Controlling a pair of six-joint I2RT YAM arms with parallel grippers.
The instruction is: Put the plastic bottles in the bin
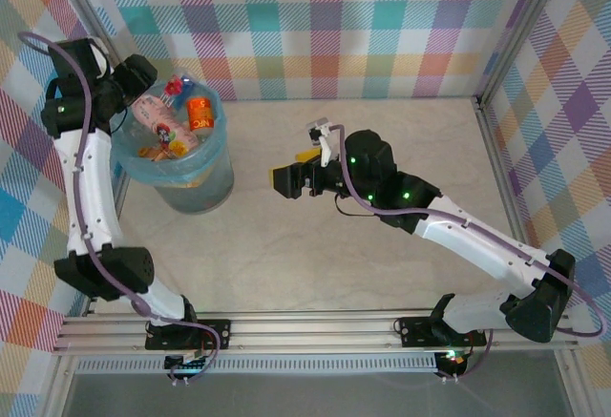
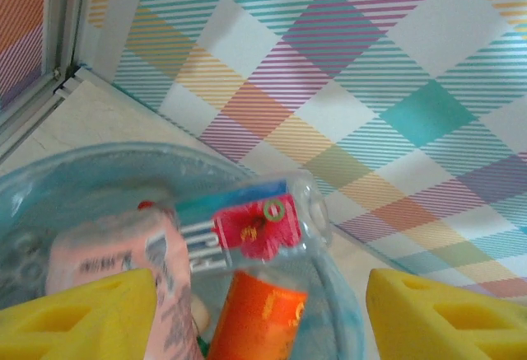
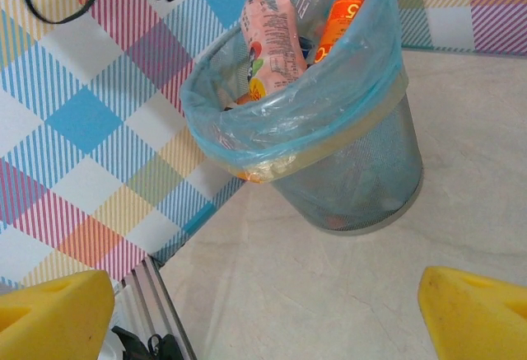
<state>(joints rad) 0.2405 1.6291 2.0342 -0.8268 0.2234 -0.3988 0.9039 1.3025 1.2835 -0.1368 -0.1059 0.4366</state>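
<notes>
The bin [image 1: 196, 193], grey-blue mesh with a light blue bag, stands at the left of the table. Plastic bottles stick out of it: a pink bottle [image 1: 158, 118], an orange bottle [image 1: 199, 112] and a clear bottle [image 1: 178, 85] with a red and blue label. My left gripper [image 1: 136, 78] hovers over the bin's far left rim. In the left wrist view it [image 2: 259, 319] is open, its yellow fingers [image 2: 445, 315] wide apart above the pink bottle [image 2: 115, 253], orange bottle [image 2: 259, 315] and clear bottle [image 2: 255, 224]. My right gripper [image 1: 291, 180] is open and empty, to the right of the bin [image 3: 362, 170].
Checked walls close the table at the back and both sides. A metal rail [image 3: 156, 310] runs along the left wall's foot beside the bin. Bare pale tabletop [image 1: 382, 274] stretches from the bin to the right wall.
</notes>
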